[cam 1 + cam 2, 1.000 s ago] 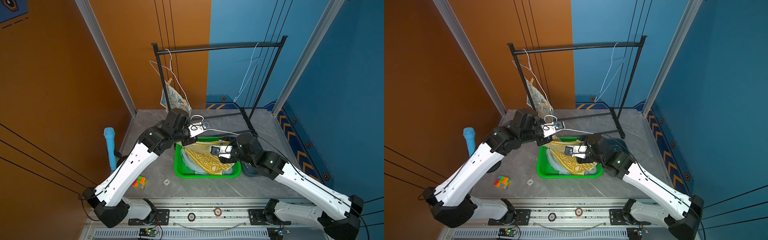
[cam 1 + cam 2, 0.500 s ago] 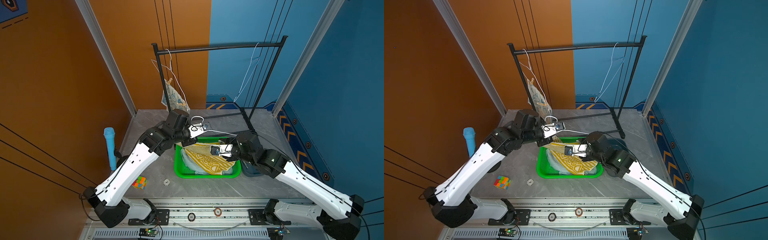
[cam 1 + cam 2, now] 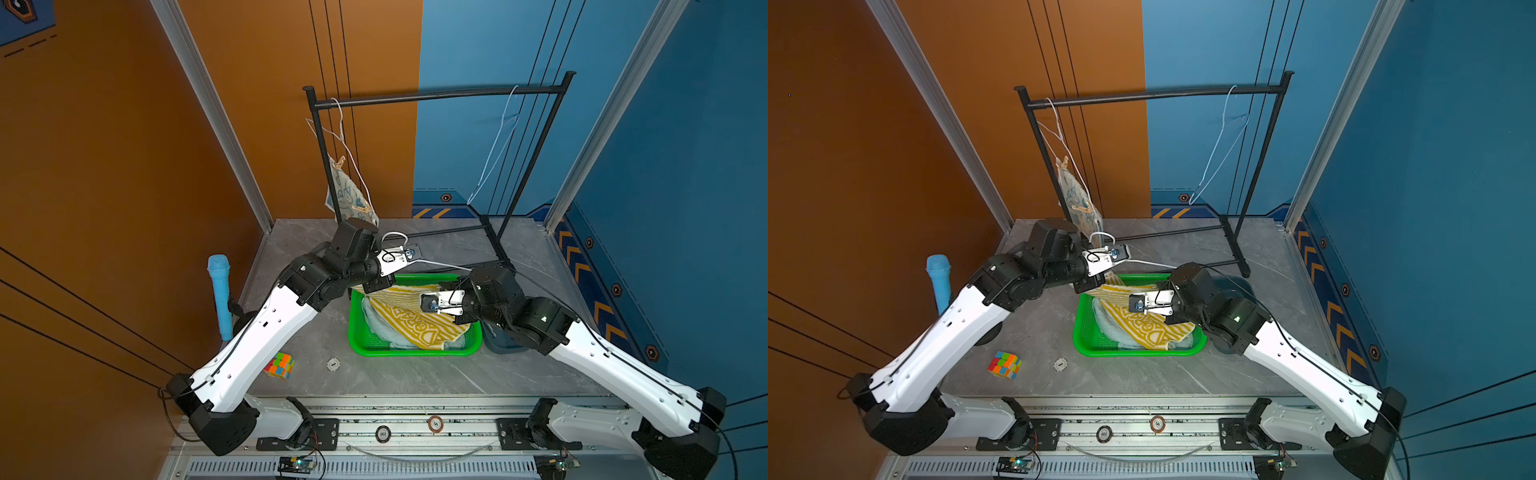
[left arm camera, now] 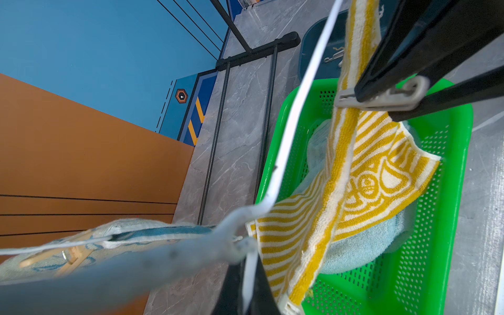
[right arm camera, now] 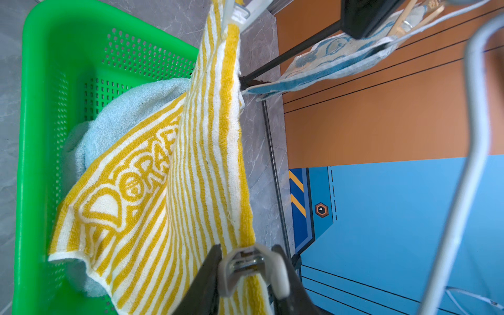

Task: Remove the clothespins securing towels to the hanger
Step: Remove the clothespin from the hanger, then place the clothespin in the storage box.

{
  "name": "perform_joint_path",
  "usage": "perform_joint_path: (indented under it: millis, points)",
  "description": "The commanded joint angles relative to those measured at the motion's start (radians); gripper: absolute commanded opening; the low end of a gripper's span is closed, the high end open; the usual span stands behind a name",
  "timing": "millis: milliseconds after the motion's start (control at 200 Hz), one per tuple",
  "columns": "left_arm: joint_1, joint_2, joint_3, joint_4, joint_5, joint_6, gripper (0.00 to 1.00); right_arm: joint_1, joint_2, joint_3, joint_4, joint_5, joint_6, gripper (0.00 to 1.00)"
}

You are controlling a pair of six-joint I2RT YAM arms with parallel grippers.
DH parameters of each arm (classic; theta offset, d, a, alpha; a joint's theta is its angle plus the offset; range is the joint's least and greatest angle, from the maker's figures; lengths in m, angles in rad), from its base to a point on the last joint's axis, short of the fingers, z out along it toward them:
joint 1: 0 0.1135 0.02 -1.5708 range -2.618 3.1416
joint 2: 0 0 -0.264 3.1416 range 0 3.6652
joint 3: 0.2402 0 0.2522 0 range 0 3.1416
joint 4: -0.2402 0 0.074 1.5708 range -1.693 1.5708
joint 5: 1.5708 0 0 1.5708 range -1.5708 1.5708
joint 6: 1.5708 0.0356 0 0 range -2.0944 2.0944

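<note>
Clothespins in clear sight number four: two wooden and two pale grey. Towels number three, and so do the white wire hangers.

At the far left of the grey tabletop (image 3: 415, 382) stand one blue toy microphone (image 3: 219, 291), one colour cube (image 3: 279, 365) and one small white disc (image 3: 333, 364).

Next comes the black rack (image 3: 436, 94). At its left end hangs the first hanger (image 3: 341, 124), bearing the bunny-print towel (image 3: 347, 195). The upper wooden clothespin (image 3: 340, 161) and the lower wooden clothespin (image 3: 360, 210) pin it to the wire.

The left gripper (image 4: 246, 286) has its jaws together on the wire of the second hanger (image 4: 294, 122), holding it over the green basket (image 3: 415, 352). The yellow striped towel (image 4: 368, 169) hangs from that wire and trails down into the basket. There it lies on the pale blue-green towel (image 3: 376, 328). The near grey clothespin (image 4: 287, 304) grips the striped towel just beside the left gripper.

The far grey clothespin (image 5: 253, 264) sits on the same towel edge, and the right gripper (image 5: 246, 251) is closing its jaws around it.

Right of the basket is one dark blue tray (image 4: 313, 41), holding what may be loose pins, too small to tell. The third hanger (image 3: 496, 153) hangs bare at the rack's right end.
</note>
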Motion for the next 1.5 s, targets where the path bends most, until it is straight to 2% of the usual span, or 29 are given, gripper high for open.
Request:
perform_joint_path:
  millis: [0,205,566,721,871,996,1151,1276,1497]
  points:
    - [0.001,-0.027,-0.005,0.009,0.024,0.005,0.00,0.007,0.003,0.038,-0.043,-0.012,0.004,0.24]
    - [0.001,-0.027,-0.008,0.009,0.022,0.004,0.00,0.008,-0.001,0.055,-0.065,-0.028,0.022,0.12]
    - [0.007,-0.025,-0.033,0.008,-0.033,-0.014,0.00,0.015,-0.090,0.064,-0.067,-0.060,0.095,0.11]
    - [0.016,-0.035,-0.041,0.007,-0.045,-0.036,0.00,0.014,-0.161,0.034,-0.093,0.013,0.128,0.11]
    - [0.034,-0.041,-0.042,0.005,-0.062,-0.052,0.00,-0.009,-0.203,-0.010,-0.134,0.172,0.190,0.11]
    - [0.050,-0.041,-0.045,0.003,-0.088,-0.071,0.00,-0.107,-0.211,-0.017,-0.167,0.206,0.343,0.10]
    - [0.064,-0.045,-0.054,0.004,-0.118,-0.079,0.00,-0.308,-0.216,-0.055,-0.193,0.039,0.520,0.09]
    - [0.067,-0.052,-0.060,0.004,-0.109,-0.078,0.00,-0.458,-0.205,-0.117,-0.191,-0.064,0.605,0.09]
    - [0.066,-0.067,-0.069,0.004,-0.095,-0.061,0.00,-0.710,-0.091,-0.232,-0.149,-0.227,0.769,0.05]
